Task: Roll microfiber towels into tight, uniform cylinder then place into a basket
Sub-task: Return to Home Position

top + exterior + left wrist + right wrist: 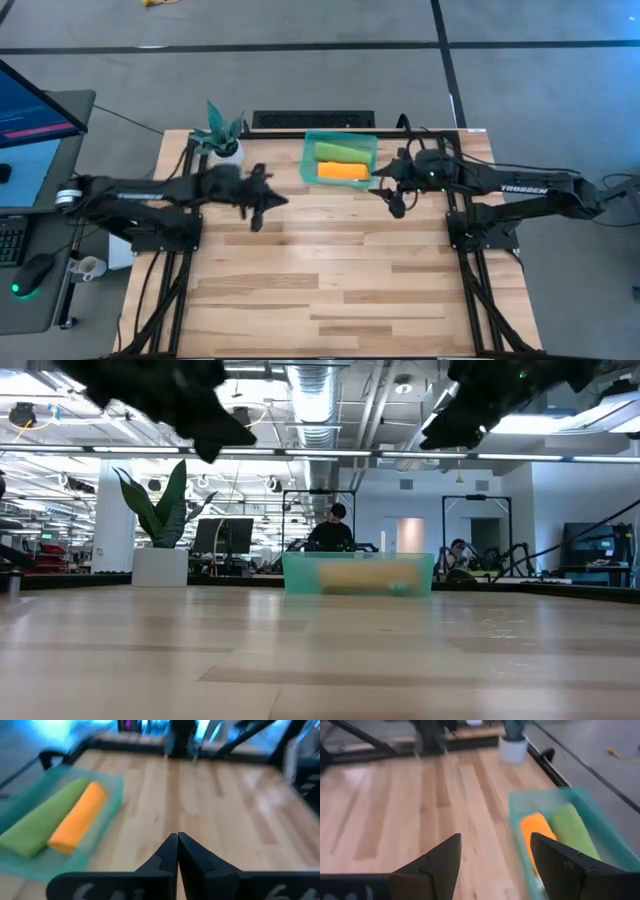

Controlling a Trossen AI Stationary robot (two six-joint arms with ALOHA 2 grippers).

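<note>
The teal basket (pixel 308 165) stands at the table's far middle. In it lie a rolled green towel (pixel 341 151) and a rolled orange towel (pixel 343 171), side by side; they also show in the left wrist view (pixel 42 817) (pixel 80 815) and the right wrist view (pixel 575 832) (pixel 536 832). My left gripper (pixel 275 201) is shut and empty, raised over the table left of the basket. My right gripper (pixel 385 195) is open and empty, raised just right of the basket.
A plant in a white pot (pixel 222 138) stands at the far left of the table, left of the basket. The table's wooden top (pixel 330 280) stretches bare toward the near edge. People sit in the room behind (pixel 332 530).
</note>
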